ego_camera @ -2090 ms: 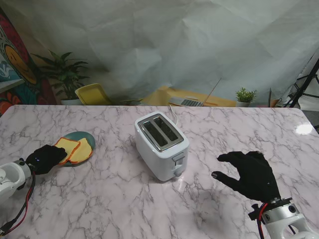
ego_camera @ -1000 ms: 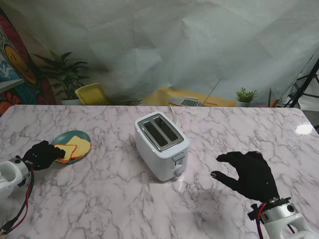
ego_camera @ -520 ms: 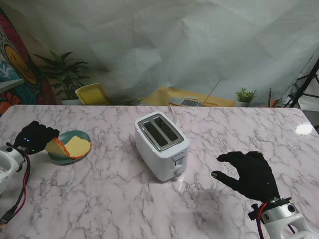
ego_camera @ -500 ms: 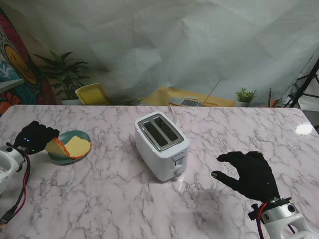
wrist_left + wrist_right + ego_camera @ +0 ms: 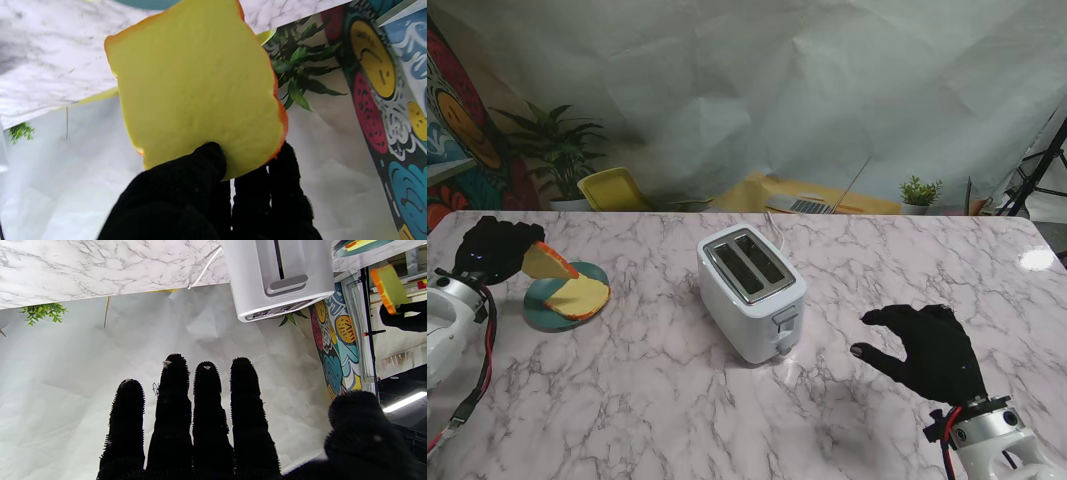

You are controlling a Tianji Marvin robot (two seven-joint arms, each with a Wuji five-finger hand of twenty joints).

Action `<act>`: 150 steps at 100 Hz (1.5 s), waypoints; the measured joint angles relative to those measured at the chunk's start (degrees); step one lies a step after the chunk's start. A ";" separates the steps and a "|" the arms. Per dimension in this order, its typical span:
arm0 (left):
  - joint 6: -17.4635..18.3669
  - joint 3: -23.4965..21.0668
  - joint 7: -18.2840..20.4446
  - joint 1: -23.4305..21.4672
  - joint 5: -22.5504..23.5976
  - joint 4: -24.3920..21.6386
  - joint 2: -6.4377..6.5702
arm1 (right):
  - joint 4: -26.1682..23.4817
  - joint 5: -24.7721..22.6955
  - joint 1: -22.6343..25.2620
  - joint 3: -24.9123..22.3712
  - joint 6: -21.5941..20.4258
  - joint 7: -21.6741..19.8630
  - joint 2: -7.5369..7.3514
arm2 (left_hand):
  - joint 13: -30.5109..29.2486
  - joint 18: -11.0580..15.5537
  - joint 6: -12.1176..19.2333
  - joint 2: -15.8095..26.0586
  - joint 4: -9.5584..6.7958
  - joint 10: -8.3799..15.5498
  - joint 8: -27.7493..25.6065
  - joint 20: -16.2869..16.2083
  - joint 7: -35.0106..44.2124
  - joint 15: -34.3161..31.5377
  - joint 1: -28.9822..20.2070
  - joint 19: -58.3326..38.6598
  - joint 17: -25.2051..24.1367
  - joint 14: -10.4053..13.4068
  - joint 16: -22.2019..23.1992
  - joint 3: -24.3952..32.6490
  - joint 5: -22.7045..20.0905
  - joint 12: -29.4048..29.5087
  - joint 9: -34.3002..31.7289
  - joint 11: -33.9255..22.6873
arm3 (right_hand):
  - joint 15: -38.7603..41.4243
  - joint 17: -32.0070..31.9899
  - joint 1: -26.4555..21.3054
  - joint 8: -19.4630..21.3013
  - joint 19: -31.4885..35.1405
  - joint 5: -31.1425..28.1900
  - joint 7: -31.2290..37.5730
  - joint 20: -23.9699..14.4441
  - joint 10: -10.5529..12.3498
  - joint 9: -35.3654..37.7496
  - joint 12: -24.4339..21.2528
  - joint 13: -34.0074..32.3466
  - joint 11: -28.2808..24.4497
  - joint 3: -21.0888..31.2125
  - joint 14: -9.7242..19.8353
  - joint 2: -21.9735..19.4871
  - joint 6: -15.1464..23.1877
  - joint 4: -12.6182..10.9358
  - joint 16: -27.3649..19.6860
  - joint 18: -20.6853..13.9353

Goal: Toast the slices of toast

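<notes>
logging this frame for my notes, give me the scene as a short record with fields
left hand: shut on a toast slice, lifted off the plate
fingers: pinch the slice's edge
plate: teal, one slice left on it
toaster: white, mid-table, both slots empty
right hand: open, right of the toaster, holding nothing
table: marble
</notes>
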State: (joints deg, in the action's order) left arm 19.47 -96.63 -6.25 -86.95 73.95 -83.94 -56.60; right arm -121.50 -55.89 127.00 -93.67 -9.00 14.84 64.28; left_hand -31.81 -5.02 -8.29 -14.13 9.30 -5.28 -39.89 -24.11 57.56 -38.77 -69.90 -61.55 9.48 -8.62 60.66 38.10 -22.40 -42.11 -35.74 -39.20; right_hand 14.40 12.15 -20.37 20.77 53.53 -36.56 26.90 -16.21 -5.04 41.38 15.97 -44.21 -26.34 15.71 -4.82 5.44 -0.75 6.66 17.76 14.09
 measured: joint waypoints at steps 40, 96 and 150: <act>0.50 6.68 -6.29 1.11 -5.80 -6.94 -1.97 | 0.68 0.40 -3.57 3.55 -1.07 -3.79 -0.78 | -3.14 -0.10 2.41 -0.08 0.61 0.65 -0.74 -1.44 0.16 -0.02 0.04 0.14 3.39 0.10 0.72 0.01 -0.95 -0.63 -1.49 0.20 | 0.00 0.00 0.00 0.00 0.00 0.00 0.00 0.00 0.00 0.00 0.00 0.00 0.00 0.00 0.00 0.00 0.00 -0.01 0.00 0.01; -2.40 22.63 -6.63 10.80 -15.84 -10.96 -4.54 | 0.40 -0.18 -19.60 14.12 4.00 -8.33 -1.89 | -6.65 -0.11 3.74 -0.71 0.72 1.30 4.38 -2.98 -9.42 2.45 0.07 2.42 6.73 0.63 3.68 -0.23 -2.92 -1.32 -3.47 2.27 | 0.00 0.00 1.82 0.00 0.44 1.32 0.09 0.01 0.00 -0.78 0.04 -0.03 -0.89 12.24 0.00 5.88 0.00 -0.01 0.00 0.02; -2.60 28.58 3.27 12.44 -21.65 -14.27 -4.94 | -0.75 -4.52 -28.76 21.05 13.39 -5.40 -1.13 | -10.45 -0.11 -7.37 -0.69 0.73 3.20 27.82 -5.12 -41.81 4.86 0.09 4.43 12.37 2.17 3.21 -2.34 3.96 1.61 -3.56 2.26 | 0.00 0.00 6.08 0.00 2.07 4.83 0.87 0.29 -1.55 -5.89 1.46 2.99 -4.38 26.02 -0.98 16.91 -2.10 1.11 -0.65 -0.57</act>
State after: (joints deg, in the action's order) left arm 16.86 -68.05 -2.98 -74.51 52.30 -98.21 -61.54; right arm -122.24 -60.41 98.23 -72.62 4.39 9.44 63.15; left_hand -42.26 -5.13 -15.67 -14.82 10.03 -2.08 -12.08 -29.23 15.75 -33.91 -69.81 -57.11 21.85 -6.45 63.88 35.76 -18.43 -40.50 -39.30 -36.94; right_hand 14.40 12.15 -14.29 20.77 55.60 -31.73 27.76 -15.91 -6.59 35.49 17.43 -41.22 -30.72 41.73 -5.80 22.35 -2.86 7.77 17.12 13.52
